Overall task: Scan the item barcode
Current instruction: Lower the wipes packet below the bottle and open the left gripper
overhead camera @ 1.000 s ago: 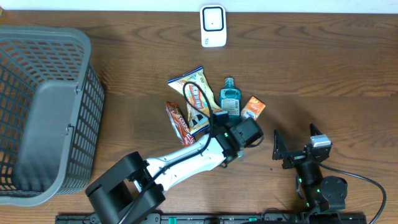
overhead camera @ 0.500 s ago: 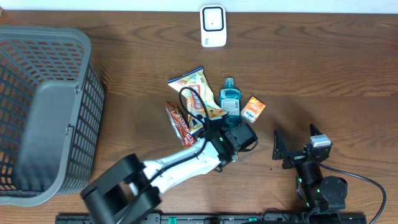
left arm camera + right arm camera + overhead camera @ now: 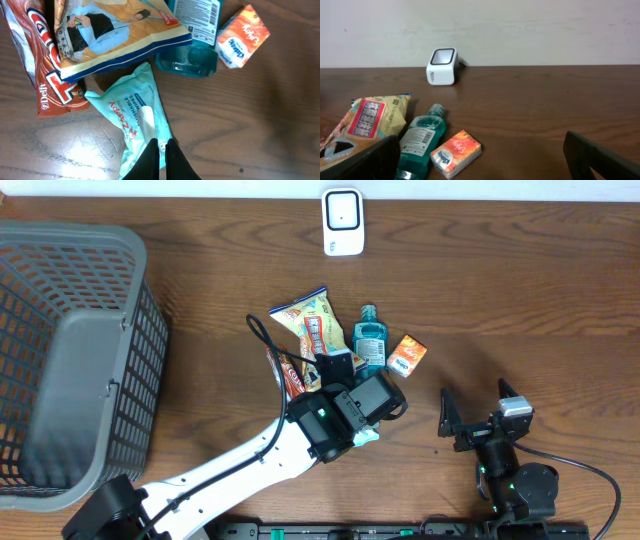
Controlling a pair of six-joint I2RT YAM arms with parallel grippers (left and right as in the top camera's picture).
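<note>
**Wipes packet lying at the near end of the item pile**

A pale teal wet-wipes packet of soft film (image 3: 131,117) is seen lying flat on the dark brown wooden table (image 3: 520,290), at the near side of a small pile of goods in the middle. The left gripper (image 3: 161,150) is raised over the packet's near end. Its two black fingers are pressed together, and nothing is caught between them. In the overhead view the packet is almost wholly covered by the arm's black wrist, and only a teal corner is shown.

The packet's far end is placed against the near corner of a cream and yellow printed snack bag (image 3: 115,35). A red-brown crinkled snack wrapper (image 3: 30,55) is laid just to the left, touching both the bag and the packet. To the right of the bag a teal clear plastic mouthwash bottle (image 3: 369,340) is laid on its side, cap pointing far, with its label partly overlapped by the bag's edge. A small orange cardboard box (image 3: 407,354) is set just beside the bottle, on its right.

The white box-shaped barcode scanner (image 3: 343,221) is stood at the far edge of the table, well apart from the pile and from the packet.

A grey plastic mesh basket (image 3: 150,330) is placed at the left end of the table.

The right gripper (image 3: 452,420) is held low at the near right, well apart from the goods, with its jaws spread wide and nothing between them.
</note>
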